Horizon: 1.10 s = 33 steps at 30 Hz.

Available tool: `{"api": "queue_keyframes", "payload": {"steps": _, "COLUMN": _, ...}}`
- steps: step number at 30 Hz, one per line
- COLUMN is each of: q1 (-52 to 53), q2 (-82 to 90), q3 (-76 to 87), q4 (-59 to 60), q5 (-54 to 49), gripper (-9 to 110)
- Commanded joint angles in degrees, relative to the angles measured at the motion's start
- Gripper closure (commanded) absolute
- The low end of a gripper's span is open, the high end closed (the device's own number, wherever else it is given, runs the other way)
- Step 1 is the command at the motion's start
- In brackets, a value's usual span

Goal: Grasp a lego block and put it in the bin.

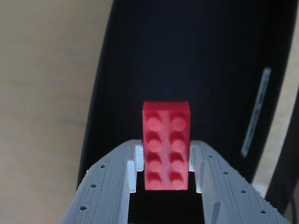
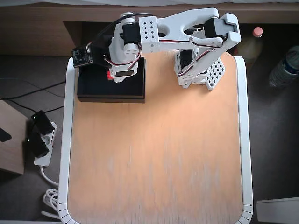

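Note:
In the wrist view a bright red lego block (image 1: 166, 145) with studs up is held between the two grey fingers of my gripper (image 1: 166, 175), over the dark inside of the black bin (image 1: 187, 56). The bin's white label strip (image 1: 256, 112) shows on its right rim. In the overhead view the arm reaches to the left over the bin (image 2: 93, 86) at the table's back left. A bit of the red block (image 2: 109, 74) shows under the gripper (image 2: 112, 74), above the bin's middle. The block does not touch the bin floor.
The wooden tabletop (image 2: 159, 154) with a white rim fills the overhead view. The arm's base (image 2: 196, 70) stands at the back right. Bottles (image 2: 282, 70) stand off the table at the right. A power strip (image 2: 39, 140) lies on the floor at the left.

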Motion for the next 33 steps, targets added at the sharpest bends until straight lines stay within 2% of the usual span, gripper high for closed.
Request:
{"api": "queue_keyframes", "payload": {"steps": 1, "q1": 2.0, "q2": 2.3, "q3": -0.4, "q4": -3.0, "q5": 0.8, "gripper": 101}}
{"api": "queue_keyframes", "payload": {"steps": 10, "q1": 2.6, "q2": 1.8, "q3": 6.8, "q4": -12.3, "q5": 0.4, "gripper": 101}}
{"api": "queue_keyframes", "payload": {"steps": 15, "q1": 2.6, "q2": 1.8, "q3": 7.6, "q4": -12.9, "q5": 1.1, "gripper": 101}}
{"api": "queue_keyframes", "payload": {"steps": 26, "q1": 2.6, "q2": 1.9, "q3": 7.6, "q4": -12.9, "q5": 1.7, "gripper": 83}}
{"api": "queue_keyframes", "payload": {"steps": 33, "q1": 1.7, "q2": 3.7, "q3": 7.3, "q4": -13.2, "q5": 1.1, "gripper": 83}}
